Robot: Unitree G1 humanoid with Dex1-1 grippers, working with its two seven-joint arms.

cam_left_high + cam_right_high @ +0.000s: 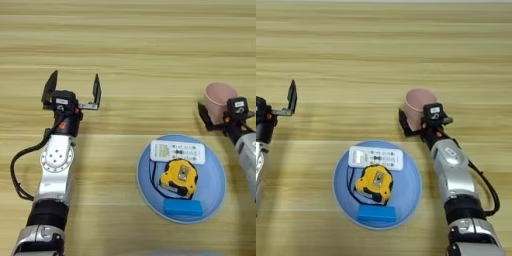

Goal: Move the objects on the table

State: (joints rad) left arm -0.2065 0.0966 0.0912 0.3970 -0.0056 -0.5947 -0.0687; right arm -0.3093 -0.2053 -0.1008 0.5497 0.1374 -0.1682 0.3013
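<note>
A pale pink cup (417, 101) stands upright on the table (125, 40) at the right. My right gripper (424, 120) is open around it, one black finger (404, 124) at the cup's left side and the other hidden behind the wrist. The yellow-and-black tape measure (179, 177) lies on a blue plate (216, 190), its black strap curling to the left. My left gripper (74, 81) stands open at the left over bare wood, holding nothing.
On the blue plate also lie a white remote control (177, 151) at the back and a blue block (183, 207) at the front. The plate sits between the two arms, near the front edge.
</note>
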